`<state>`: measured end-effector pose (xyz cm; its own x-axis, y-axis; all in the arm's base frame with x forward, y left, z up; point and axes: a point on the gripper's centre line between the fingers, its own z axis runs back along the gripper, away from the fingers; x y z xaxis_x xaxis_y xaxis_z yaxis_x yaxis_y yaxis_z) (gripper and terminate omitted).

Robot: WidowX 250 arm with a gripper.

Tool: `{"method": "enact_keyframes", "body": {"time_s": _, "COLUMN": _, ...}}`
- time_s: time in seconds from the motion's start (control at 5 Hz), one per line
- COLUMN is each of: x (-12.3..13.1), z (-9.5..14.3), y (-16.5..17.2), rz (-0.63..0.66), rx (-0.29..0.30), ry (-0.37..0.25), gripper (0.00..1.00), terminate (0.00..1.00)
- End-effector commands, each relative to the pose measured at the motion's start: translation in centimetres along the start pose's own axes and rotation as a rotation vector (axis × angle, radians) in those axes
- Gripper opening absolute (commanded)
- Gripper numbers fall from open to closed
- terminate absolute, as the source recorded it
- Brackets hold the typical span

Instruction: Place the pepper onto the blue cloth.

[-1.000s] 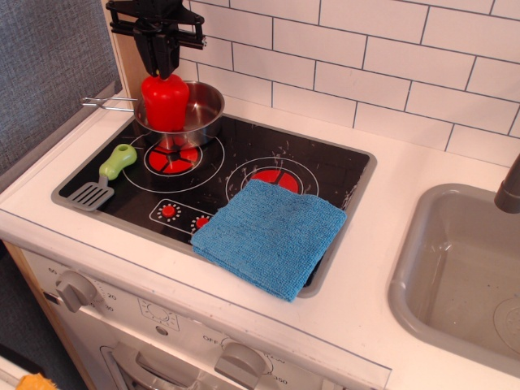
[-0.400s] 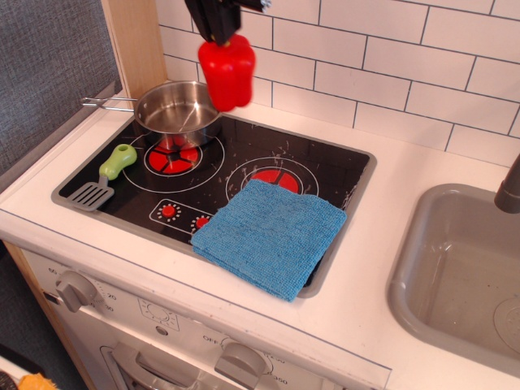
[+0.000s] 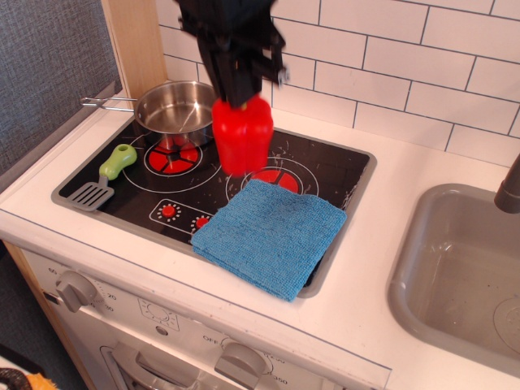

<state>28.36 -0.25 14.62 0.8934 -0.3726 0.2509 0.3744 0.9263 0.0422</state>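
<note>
The glossy red pepper (image 3: 242, 135) hangs in the air, held at its top by my black gripper (image 3: 241, 99), which is shut on it. It hovers above the stove's right burner, just behind the far left edge of the blue cloth (image 3: 270, 233). The cloth lies flat on the front right part of the black stovetop (image 3: 325, 166). The pepper's stem is mostly hidden by the gripper fingers.
An empty steel pot (image 3: 179, 107) stands on the back left burner. A grey spatula with a green handle (image 3: 106, 175) lies at the stove's left edge. A grey sink (image 3: 463, 276) is at the right. A tiled wall runs behind.
The pepper was lifted out of the steel pot, carried up and to the right, and now hangs nearer the cloth. The pot stands empty.
</note>
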Motion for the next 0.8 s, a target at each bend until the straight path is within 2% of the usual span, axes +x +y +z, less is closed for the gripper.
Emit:
{"method": "enact_keyframes", "body": {"time_s": 0.0, "x": -0.8, "z": -3.2, "y": -0.4, "rz": -0.047, "rx": 0.022, "ry": 0.038, "gripper": 0.0, "terminate": 0.0}}
{"method": "enact_keyframes", "body": {"time_s": 0.2, "x": -0.1, "z": -5.1, "y": -0.2, "rz": -0.05, "rx": 0.01, "ry": 0.062, "gripper": 0.0, "terminate": 0.0}}
{"method": "enact_keyframes", "body": {"time_s": 0.4, "x": -0.3, "z": -6.1, "y": 0.0, "rz": -0.03, "rx": -0.024, "ry": 0.091, "gripper": 0.0, "terminate": 0.0}}
{"method": "enact_keyframes", "body": {"time_s": 0.6, "x": -0.2, "z": -5.4, "y": -0.1, "rz": -0.015, "rx": -0.054, "ry": 0.092, "gripper": 1.0, "terminate": 0.0}}
